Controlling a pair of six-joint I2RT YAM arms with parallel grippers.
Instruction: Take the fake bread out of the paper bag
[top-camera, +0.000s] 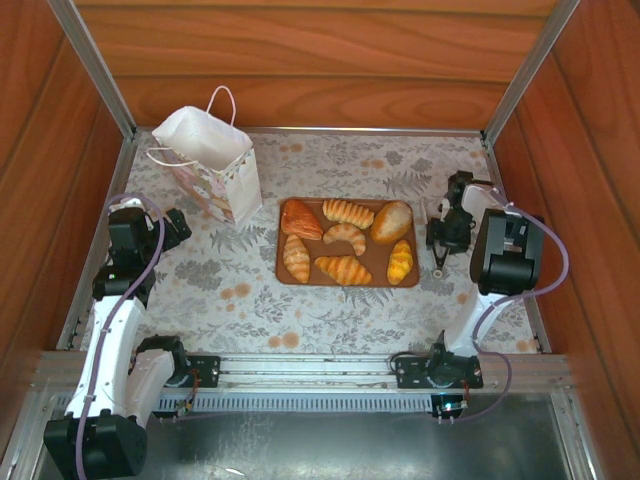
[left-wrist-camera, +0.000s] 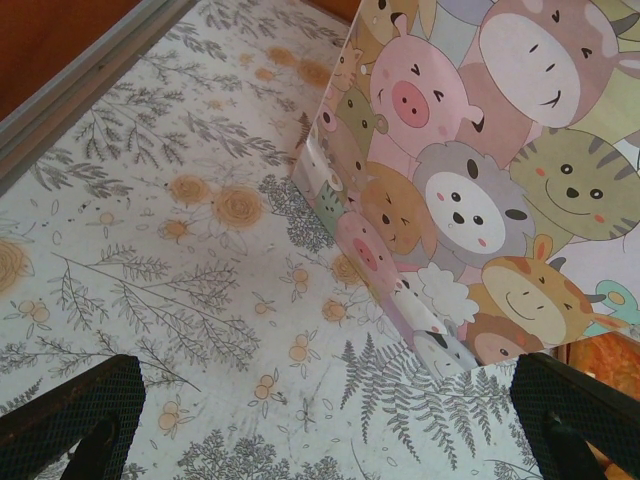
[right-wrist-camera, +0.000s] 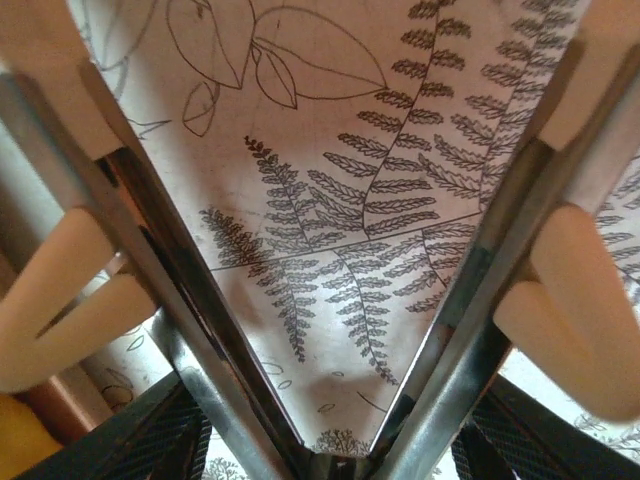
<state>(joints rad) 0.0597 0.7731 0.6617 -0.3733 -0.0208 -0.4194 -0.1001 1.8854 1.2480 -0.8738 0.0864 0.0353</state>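
Floral-print surface (top-camera: 330, 300) is seen across the frame. Paper bag (top-camera: 210, 165) stands upright at upper left, mouth open. Brown tray (top-camera: 347, 257) at centre carries seven fake bread (top-camera: 345, 268) pieces. Left hand (left-wrist-camera: 330, 420) is released wide beside the bag's cartoon-animal side. Right hand (right-wrist-camera: 340, 300), right of tray, is parted, metal tongs between its fingers

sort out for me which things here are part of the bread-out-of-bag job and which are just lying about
Part of the job:
- paper bag, upright at the far left, animal print on its side
- fake bread, seven pieces, all lying on the tray
- left gripper, open, beside the bag
- right gripper, right of the tray

Just lying about:
- brown tray
- floral table cover
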